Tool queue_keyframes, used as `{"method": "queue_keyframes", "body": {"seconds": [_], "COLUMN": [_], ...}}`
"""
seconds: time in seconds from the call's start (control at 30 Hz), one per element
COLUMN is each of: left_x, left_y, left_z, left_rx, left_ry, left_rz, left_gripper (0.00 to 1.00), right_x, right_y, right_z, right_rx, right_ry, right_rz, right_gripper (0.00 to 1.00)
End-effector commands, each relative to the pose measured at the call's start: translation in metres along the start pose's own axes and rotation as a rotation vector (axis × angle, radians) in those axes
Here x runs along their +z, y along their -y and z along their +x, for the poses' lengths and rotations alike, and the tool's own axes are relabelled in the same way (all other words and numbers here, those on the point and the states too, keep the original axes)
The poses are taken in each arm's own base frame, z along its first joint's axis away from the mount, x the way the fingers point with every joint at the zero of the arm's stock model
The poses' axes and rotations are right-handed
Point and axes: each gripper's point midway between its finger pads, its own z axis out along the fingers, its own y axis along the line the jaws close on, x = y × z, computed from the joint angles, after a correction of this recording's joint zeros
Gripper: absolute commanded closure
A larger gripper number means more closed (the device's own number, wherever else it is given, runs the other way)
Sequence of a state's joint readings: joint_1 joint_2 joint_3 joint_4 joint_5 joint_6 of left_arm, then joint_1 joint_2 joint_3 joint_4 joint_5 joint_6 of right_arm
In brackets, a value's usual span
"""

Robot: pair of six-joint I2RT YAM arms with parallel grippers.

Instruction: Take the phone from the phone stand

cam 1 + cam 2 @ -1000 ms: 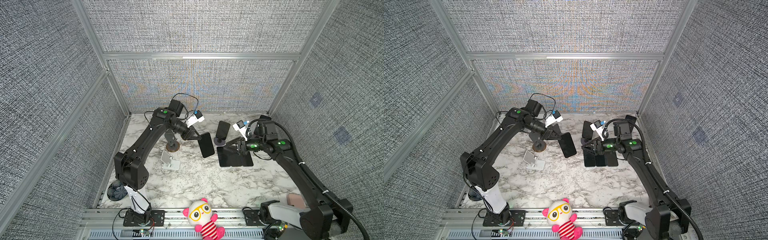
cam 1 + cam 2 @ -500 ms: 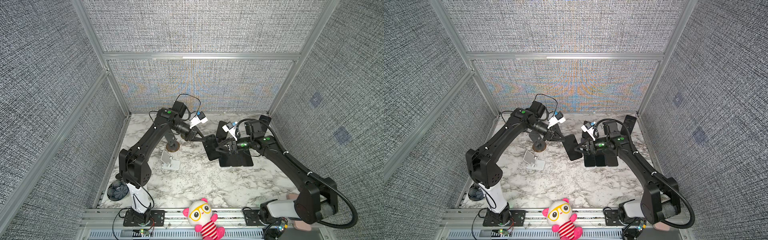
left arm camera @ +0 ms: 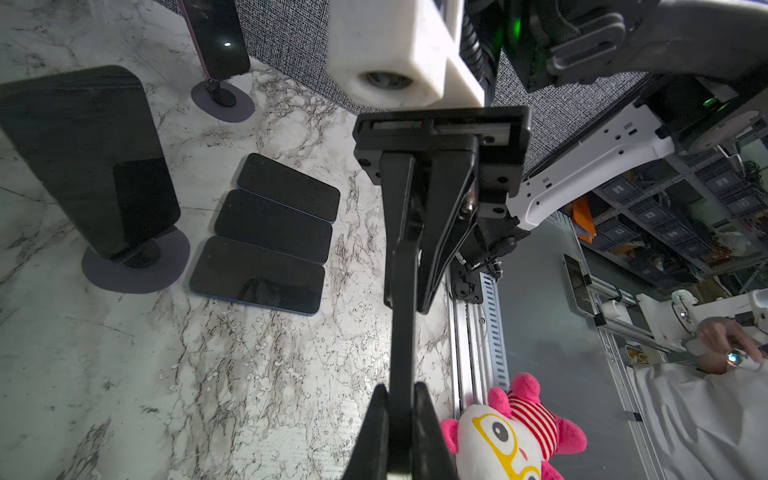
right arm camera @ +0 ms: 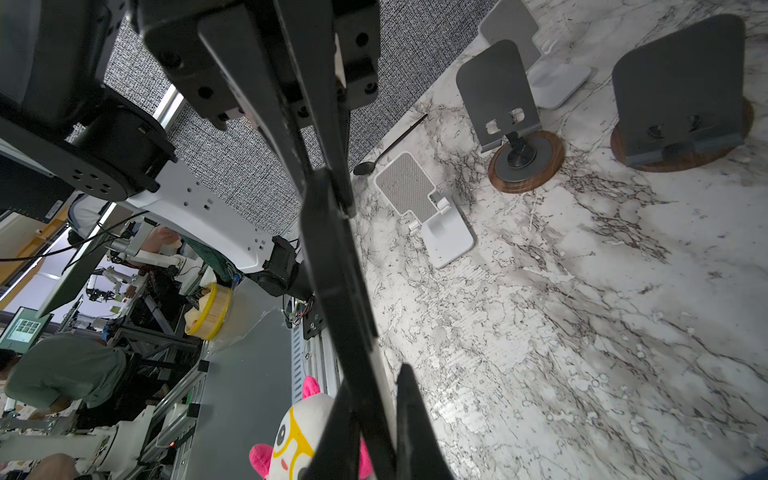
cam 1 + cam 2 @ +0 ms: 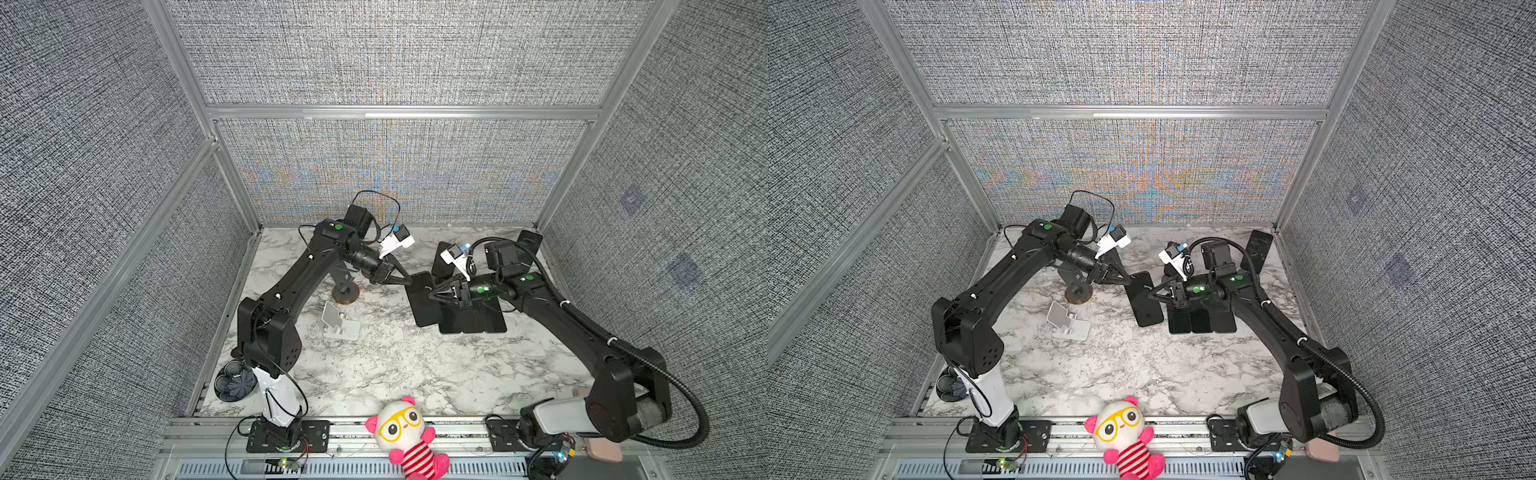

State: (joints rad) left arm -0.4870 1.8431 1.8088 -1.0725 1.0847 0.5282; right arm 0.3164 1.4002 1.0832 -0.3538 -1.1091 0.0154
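A black phone [image 5: 424, 301] [image 5: 1144, 301] hangs tilted above the marble table, held from two sides. My left gripper [image 5: 409, 281] [image 5: 1128, 281] is shut on its upper left edge. In the left wrist view the phone [image 3: 402, 316] shows edge-on between the left gripper [image 3: 401, 388] jaws. My right gripper [image 5: 432, 296] [image 5: 1150, 294] is shut on its right edge, and the phone [image 4: 338, 282] runs edge-on through the right gripper [image 4: 374, 382]. An empty dark phone stand [image 5: 345, 286] [image 4: 509, 120] on a round wooden base stands to the left, apart from the phone.
Three phones [image 5: 471, 318] [image 3: 266, 232] lie flat side by side just right of the held one. Two more phones stand on stands at the back right [image 5: 442, 259] [image 5: 528, 245]. An empty white stand [image 5: 338, 323] sits left of centre. A plush toy [image 5: 409, 436] lies on the front rail.
The left gripper carried the phone slightly rightward near the middle. The right gripper, open a second ago over the flat phones, moved left to meet it and shut on the phone's right edge.
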Motion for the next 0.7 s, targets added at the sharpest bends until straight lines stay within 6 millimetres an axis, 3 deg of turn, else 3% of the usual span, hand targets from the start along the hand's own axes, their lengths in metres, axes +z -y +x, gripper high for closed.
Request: {"method": "queue_keyframes", "body": {"seconds": [0.0, 0.03, 0.17, 0.23, 0.4, 0.67], "left_x": [0.0, 0.0, 0.0, 0.0, 0.001, 0.004], "left_y": [0.002, 0.003, 0.005, 0.003, -0.012, -0.015], "left_z": [-0.011, -0.011, -0.013, -0.014, -0.032, -0.04], "left_rx": [0.057, 0.059, 0.054, 0.048, 0.002, -0.019], "left_ry": [0.046, 0.052, 0.1, 0.123, 0.328, 0.502], "left_rz": [0.006, 0.009, 0.018, 0.001, -0.023, 0.02], "left_gripper": [0.97, 0.89, 0.4, 0.3, 0.24, 0.25], "right_x": [-0.002, -0.002, -0.011, -0.019, -0.034, -0.035], "right_y": [-0.006, -0.008, -0.012, -0.012, 0.003, -0.009], "right_z": [-0.008, -0.009, -0.017, -0.022, -0.03, -0.047], "right_rx": [0.004, 0.004, 0.004, 0.01, 0.04, 0.043], "right_ry": [0.022, 0.025, 0.051, 0.078, 0.137, 0.216], "right_rz": [-0.018, -0.019, 0.002, 0.026, 0.199, 0.134], "right_gripper": [0.96, 0.97, 1.0, 1.0, 1.0, 1.0]}}
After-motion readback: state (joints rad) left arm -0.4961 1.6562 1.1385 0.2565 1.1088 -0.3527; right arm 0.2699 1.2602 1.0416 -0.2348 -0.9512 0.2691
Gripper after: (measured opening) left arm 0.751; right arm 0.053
